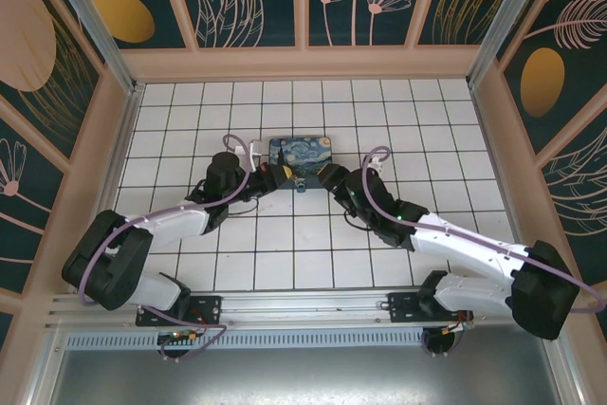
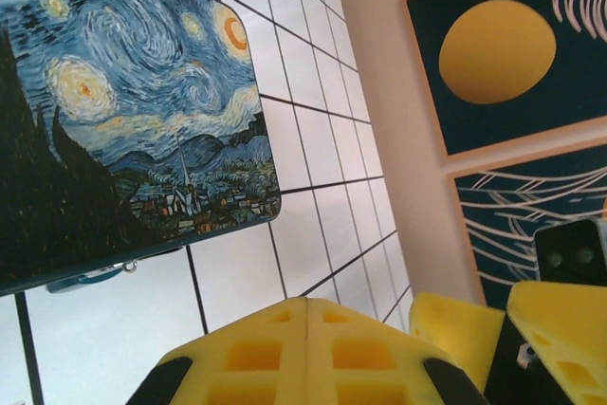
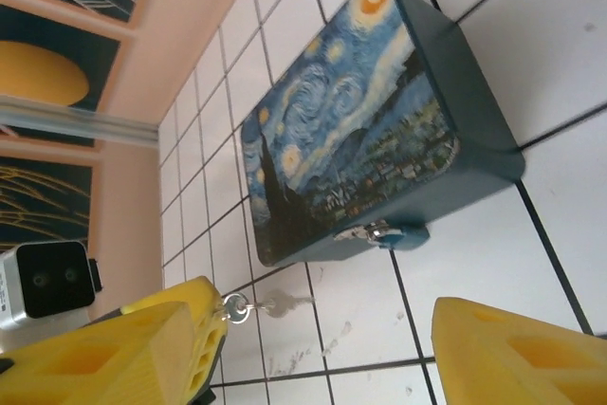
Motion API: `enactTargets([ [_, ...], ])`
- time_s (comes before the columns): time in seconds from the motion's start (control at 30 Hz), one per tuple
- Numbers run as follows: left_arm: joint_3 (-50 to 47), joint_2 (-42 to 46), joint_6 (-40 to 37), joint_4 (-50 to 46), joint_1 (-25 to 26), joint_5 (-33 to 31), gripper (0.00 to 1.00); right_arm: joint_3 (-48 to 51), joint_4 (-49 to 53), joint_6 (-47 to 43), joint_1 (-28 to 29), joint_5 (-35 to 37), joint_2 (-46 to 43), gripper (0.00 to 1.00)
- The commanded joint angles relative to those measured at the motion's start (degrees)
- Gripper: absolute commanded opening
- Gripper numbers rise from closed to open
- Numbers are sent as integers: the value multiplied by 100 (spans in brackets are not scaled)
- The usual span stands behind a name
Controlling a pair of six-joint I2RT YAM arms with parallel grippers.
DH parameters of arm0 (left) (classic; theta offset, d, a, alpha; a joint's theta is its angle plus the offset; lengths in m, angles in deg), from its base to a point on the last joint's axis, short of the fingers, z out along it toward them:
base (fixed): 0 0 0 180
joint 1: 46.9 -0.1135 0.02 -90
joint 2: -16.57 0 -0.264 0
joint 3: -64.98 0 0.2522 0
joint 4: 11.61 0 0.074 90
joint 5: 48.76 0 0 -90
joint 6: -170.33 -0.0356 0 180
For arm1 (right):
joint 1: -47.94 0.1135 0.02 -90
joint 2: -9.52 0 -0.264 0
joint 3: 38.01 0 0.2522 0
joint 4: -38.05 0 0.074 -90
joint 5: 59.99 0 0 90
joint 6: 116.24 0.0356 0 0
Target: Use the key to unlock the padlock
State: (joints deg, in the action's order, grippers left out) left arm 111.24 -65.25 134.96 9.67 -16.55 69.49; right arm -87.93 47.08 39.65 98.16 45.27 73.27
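The small teal padlock point(image 3: 403, 234) hangs by its silvery shackle from the front of the Starry-Night box point(image 3: 360, 130), clear of the floor tile; it also shows as a speck point(image 1: 299, 187) and under the box edge point(image 2: 85, 278). The key point(image 3: 283, 304) sticks out on a small ring, held well above the tile a short way left of the padlock. My left gripper point(image 3: 211, 316) point(image 2: 305, 308) point(image 1: 277, 175) is shut on the key's ring. My right gripper point(image 3: 313, 322) point(image 1: 321, 180) is open, its fingers wide apart, off to the right of the key and apart from it.
The box stands near the middle of the white tiled floor point(image 1: 285, 253). Both grippers meet close together at its front edge. Peach walls point(image 1: 303, 64) with dark floral panels ring the floor. Tiles lie open all round the box.
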Motion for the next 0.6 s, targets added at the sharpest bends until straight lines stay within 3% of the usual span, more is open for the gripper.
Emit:
enactTargets([
  [0.0, 272, 136, -814, -453, 15, 198, 0, 274, -1368, -1330, -199, -839, -144, 66],
  [0.17, 346, 178, -1005, -357, 5, 452, 0, 645, -2645, -2071, -515, -1998, -35, 63],
  [0.57, 381, 7, -471, 317, 11, 1332, 0, 1066, -4424, -2192, -784, -2916, 699, 53],
])
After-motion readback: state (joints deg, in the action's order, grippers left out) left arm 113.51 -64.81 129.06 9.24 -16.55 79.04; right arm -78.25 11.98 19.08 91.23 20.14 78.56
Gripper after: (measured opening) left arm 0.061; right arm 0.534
